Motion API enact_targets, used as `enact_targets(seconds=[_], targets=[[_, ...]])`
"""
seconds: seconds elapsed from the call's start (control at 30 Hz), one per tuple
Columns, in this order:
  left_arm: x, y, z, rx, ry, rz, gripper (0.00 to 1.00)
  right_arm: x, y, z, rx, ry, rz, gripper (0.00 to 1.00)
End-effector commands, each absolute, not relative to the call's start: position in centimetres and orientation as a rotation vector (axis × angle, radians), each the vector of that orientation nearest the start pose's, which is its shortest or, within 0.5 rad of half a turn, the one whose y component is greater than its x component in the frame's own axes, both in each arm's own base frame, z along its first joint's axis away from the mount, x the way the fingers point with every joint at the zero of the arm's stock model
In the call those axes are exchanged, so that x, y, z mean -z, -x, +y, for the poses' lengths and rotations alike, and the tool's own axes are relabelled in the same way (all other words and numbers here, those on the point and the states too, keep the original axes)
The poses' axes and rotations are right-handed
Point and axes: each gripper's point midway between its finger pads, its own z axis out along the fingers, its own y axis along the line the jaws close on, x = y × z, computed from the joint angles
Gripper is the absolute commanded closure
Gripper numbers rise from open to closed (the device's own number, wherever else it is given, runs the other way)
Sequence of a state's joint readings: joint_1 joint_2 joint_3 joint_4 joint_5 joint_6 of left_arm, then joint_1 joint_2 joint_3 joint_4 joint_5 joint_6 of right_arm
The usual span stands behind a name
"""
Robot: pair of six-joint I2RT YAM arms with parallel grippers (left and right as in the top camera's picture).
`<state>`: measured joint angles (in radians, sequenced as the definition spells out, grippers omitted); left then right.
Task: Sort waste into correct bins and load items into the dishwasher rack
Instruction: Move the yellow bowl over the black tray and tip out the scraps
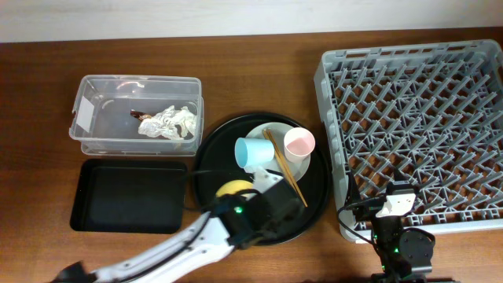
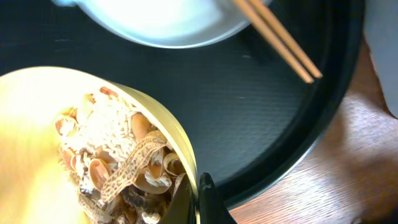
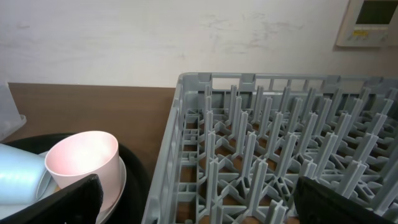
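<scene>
Here, at far left, the clear box [image 1: 106, 94] holds the crumpled napkin [image 1: 171, 122] and the small brown wrapper [image 1: 140, 115], so that part of the sorting appears done. The flat black tray [image 1: 130, 196] below it has received nothing. On the round black tray [image 1: 312, 198] sit the plate [image 1: 263, 132], blue cup [image 1: 253, 152], chopsticks [image 1: 284, 169] and pink cup [image 1: 299, 143], none yet racked. The yellow bowl [image 2: 37, 112], at that tray's near-left edge, carries the food scraps [image 2: 118, 155]. The left arm reaches in low over the counter [image 1: 259, 71] from the lower left, its left gripper [image 2: 196, 194] clamped on the bowl's rim, one finger inside and one outside. The dishwasher rack [image 1: 416, 118] is unloaded. At its near edge the right gripper [image 3: 198, 193] points level across the rack, fingers wide apart and holding nothing.
</scene>
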<state>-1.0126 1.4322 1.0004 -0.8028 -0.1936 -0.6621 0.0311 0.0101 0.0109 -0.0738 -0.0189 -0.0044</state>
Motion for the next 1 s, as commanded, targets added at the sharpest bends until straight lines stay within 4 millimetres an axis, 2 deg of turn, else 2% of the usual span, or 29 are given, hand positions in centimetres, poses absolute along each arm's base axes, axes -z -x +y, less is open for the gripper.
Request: enact_targets(seconds=[0.0,0.07,0.17,0.3,0.4,0.63,0.73,0.87,0.97], targets=[[-12.5,-21.8,-20.7,0.087,-0.337,2.666,1.0,-15.6,-24.6,0.9,-0.026,0.038,1.647,0.01],[-13.0,-23.0,-18.5,0.047,-0.312,2.664,1.0,-15.6,-24.6,0.9,-0.026,0.038,1.647,0.01],[-12.8,-24.6,-14.6,0.02,-0.19,2.727,1.0,-15.6,-24.6,0.9,-0.026,0.038,1.647,0.01],[-12.3,-25.9,-11.2,0.138,-0.066,2.808,1.0,-15.6,-24.6,0.9,-0.026,0.038,1.647,0.01],[-12.4,-27.1,-7.9,0.218,0.084,2.821,1.0,-15.6,-24.6,0.9,-0.026,0.038,1.647,0.01],[-13.6,-28.5,-4.3,0.562,0.159,2.738,1.0,-15.6,-24.6,0.9,-0.026,0.038,1.647,0.01],[-14.9,-28.9,-3.1,0.727,0.176,2.644,1.0,-15.6,-24.6,0.9,-0.026,0.038,1.647,0.01],[-16.3,-29.2,-0.9,0.864,0.225,2.513,1.0,-15.6,-24.6,0.9,-0.026,0.038,1.647,0.01],[-17.3,-29.3,-0.3,0.999,0.233,2.385,1.0,-15.6,-24.6,0.9,-0.026,0.038,1.647,0.01]])
